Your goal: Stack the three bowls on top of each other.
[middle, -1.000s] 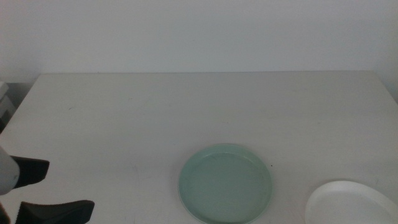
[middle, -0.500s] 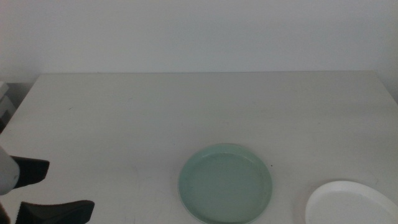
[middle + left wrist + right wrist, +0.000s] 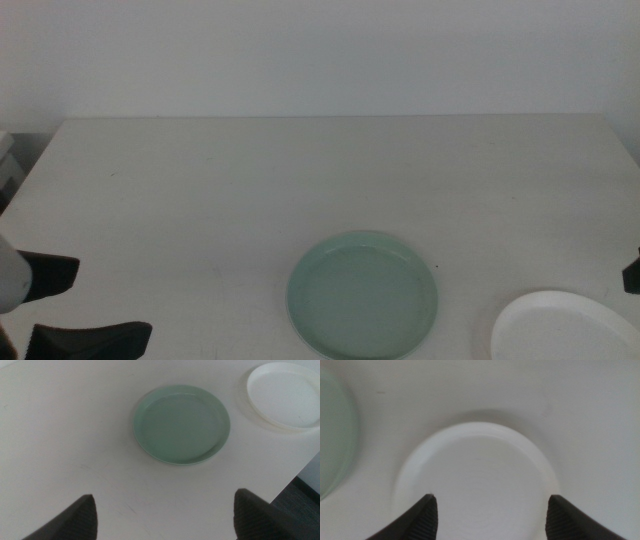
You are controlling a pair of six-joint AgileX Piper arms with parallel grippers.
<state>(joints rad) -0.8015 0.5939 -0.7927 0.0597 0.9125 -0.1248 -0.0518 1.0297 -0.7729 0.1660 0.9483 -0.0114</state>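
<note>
- Middle view: mint green bowl sitting near the front edge of the white tabletop, white bowl just beside it at the front right corner, not touching. Left gripper parked at the bottom left, fingers spread. Dark sliver of the right gripper at the right edge.
- Left wrist view: both bowls flat on the tabletop, fingers wide apart, holding nothing.
- Right wrist view: hovering right over the white bowl, fingers spread, nothing pinched, green rim at the edge.
</note>
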